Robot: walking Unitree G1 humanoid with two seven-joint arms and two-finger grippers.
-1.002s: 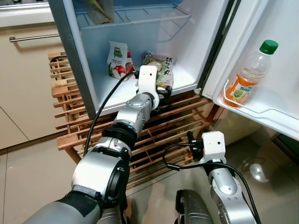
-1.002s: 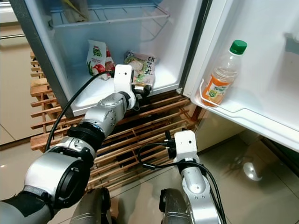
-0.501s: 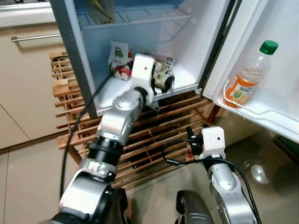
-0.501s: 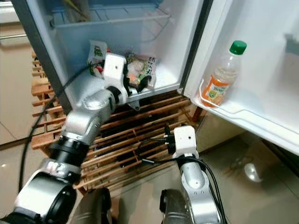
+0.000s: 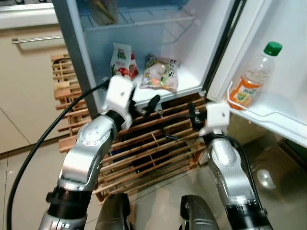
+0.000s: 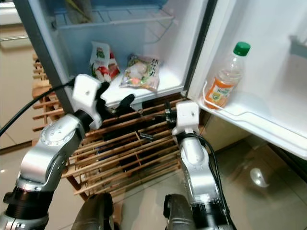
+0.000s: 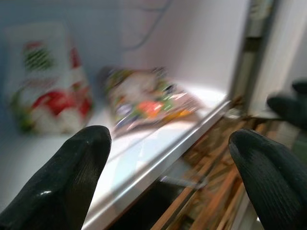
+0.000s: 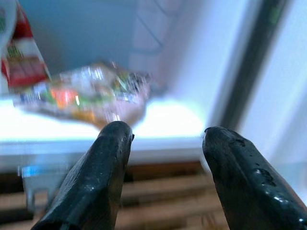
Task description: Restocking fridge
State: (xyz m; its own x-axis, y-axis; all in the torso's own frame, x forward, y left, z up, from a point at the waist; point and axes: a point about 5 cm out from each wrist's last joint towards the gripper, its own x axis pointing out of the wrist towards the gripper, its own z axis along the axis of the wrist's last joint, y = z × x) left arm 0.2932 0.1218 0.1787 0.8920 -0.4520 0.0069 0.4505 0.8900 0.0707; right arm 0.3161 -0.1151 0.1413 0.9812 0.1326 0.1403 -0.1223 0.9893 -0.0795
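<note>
**Fridge open, both grippers empty at its front edge**

The fridge (image 5: 144,91) held an upright red-and-green carton (image 5: 121,60) at the back left and a flat vegetable packet (image 5: 159,74) beside it, long axis running front to back. The door shelf (image 5: 268,114) carried an upright orange juice bottle (image 5: 253,76). The left gripper (image 5: 152,104) hung before the floor's edge, jaws wide apart and empty. The right gripper (image 5: 192,115) stood near, jaws parted, touching nothing.

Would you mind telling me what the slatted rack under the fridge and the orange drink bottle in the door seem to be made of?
The slatted rack looks like unpainted wood: warm brown slats with a matte, slightly grainy surface. The bottle appears to be clear plastic, glossy and see-through, showing orange liquid, with a paper-like label and a green cap, probably plastic too.
</note>
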